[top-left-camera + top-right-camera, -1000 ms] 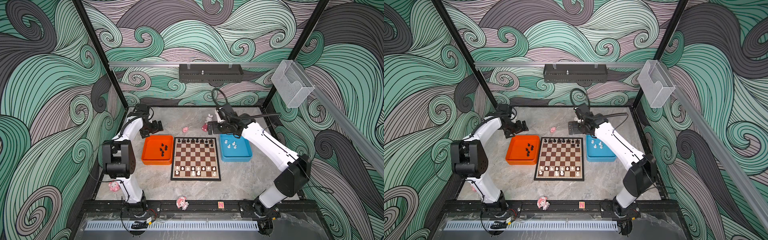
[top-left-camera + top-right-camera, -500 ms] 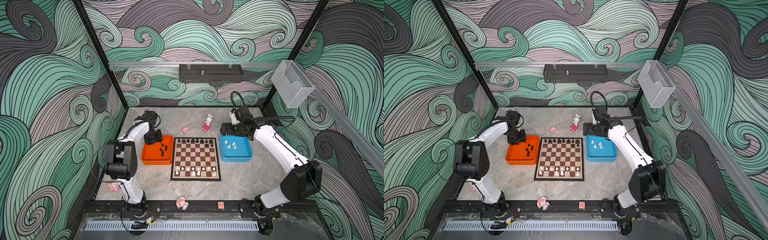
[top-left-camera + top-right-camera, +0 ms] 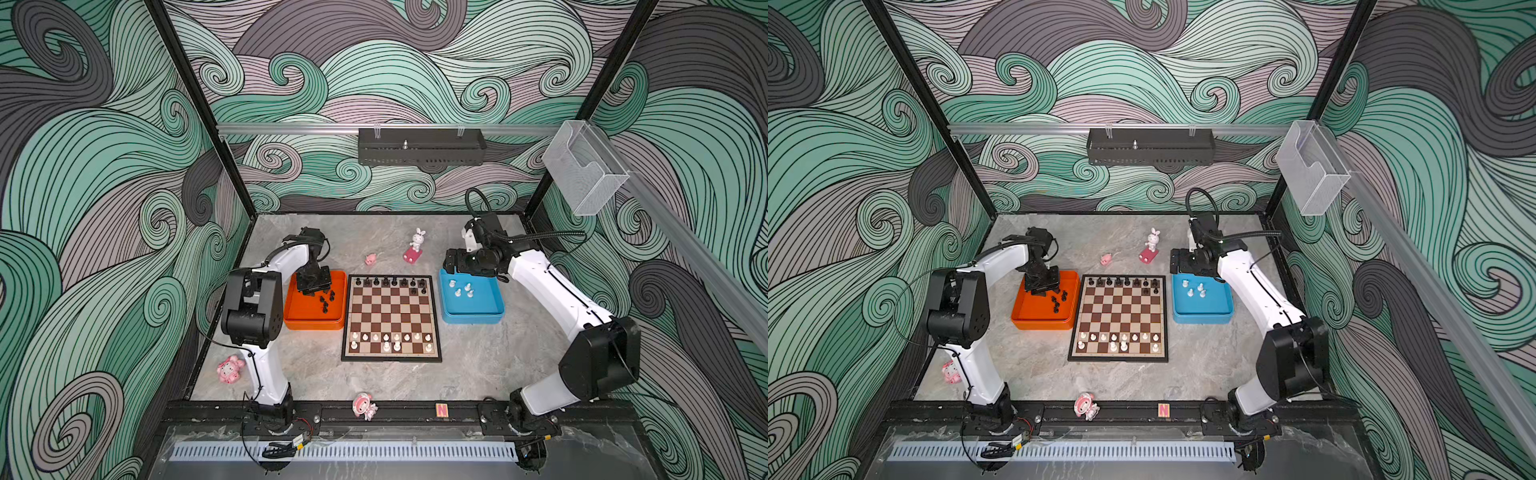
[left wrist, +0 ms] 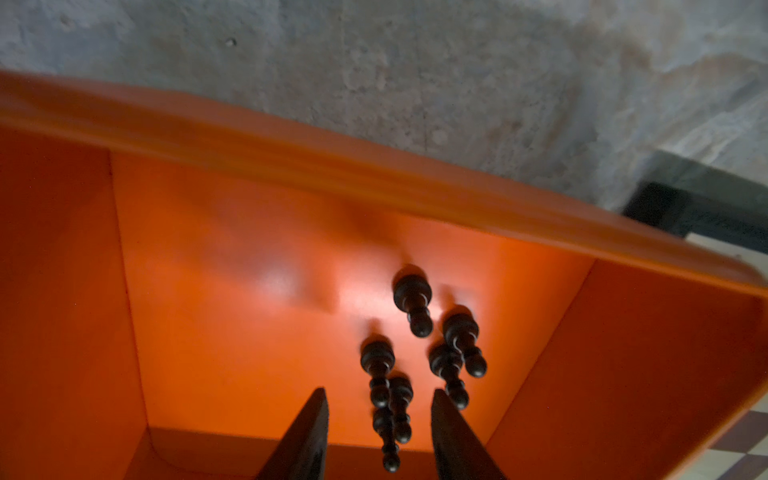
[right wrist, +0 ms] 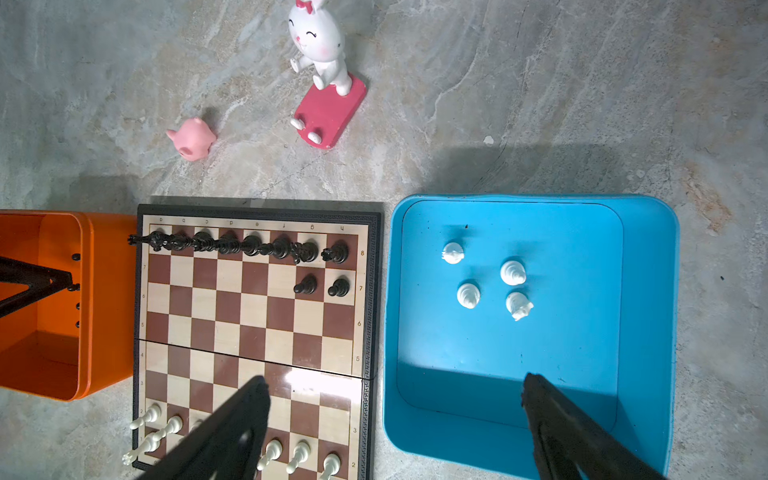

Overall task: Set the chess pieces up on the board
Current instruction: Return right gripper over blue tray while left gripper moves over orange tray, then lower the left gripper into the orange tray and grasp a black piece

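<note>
Black pieces point(image 5: 245, 247) fill far row of board point(image 5: 249, 332), two pawns point(image 5: 305, 286) ahead. I see more in orange tray point(image 4: 62, 291), left gripper point(image 4: 377, 399) jaws apart astride one. Four white pieces point(image 5: 513, 272) in blue tray point(image 5: 644, 291); right gripper point(image 5: 395, 378) jaws wide, empty.

Edges and cover

In the left wrist view the left pincer point(image 4: 377, 391) runs off the picture's edge, and the black chess pieces point(image 4: 415, 303) in the orange tray point(image 4: 291, 141) are clear enough to tell as pawns. In the right wrist view a finger point(image 5: 232, 428) of the right pincer point(image 5: 394, 378) hides some white chess pieces point(image 5: 272, 451) on the board point(image 5: 249, 316), whose white rows the picture's edge cuts off.
</note>
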{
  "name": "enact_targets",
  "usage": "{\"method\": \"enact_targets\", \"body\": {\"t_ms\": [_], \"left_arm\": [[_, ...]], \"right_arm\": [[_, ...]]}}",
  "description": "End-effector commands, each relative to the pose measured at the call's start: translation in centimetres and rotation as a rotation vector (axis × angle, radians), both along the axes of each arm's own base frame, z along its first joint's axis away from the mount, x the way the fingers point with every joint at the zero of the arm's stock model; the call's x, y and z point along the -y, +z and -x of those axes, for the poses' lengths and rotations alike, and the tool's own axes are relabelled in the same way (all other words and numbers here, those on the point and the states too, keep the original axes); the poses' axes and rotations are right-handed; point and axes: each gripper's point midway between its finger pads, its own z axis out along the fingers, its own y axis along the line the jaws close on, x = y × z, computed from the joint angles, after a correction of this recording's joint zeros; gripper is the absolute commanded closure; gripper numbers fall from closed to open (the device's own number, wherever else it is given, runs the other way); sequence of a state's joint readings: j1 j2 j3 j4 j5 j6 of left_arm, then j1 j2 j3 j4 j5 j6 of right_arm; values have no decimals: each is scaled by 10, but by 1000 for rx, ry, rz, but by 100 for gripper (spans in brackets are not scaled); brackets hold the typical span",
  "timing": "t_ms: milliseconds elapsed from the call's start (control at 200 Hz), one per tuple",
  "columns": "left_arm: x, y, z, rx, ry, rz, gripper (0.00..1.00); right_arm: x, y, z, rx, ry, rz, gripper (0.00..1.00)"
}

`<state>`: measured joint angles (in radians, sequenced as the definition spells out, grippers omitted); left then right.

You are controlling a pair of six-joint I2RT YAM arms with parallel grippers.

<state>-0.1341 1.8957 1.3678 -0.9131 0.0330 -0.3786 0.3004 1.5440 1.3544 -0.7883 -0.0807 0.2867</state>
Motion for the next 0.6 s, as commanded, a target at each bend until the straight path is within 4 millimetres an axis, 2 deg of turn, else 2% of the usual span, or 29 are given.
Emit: {"method": "enact_targets", "body": {"t_ms": [0, 275, 595], "left_arm": [[-1, -6, -1, -27, -12, -27, 58], [3, -12, -4, -36, -22, -23, 62], [3, -17, 0, -55, -34, -35, 74]], "right_arm": [[2, -11, 1, -29, 10, 3, 5], [4, -20, 3, -48, 5, 2, 6], [5, -23, 3, -60, 4, 1, 7]]}}
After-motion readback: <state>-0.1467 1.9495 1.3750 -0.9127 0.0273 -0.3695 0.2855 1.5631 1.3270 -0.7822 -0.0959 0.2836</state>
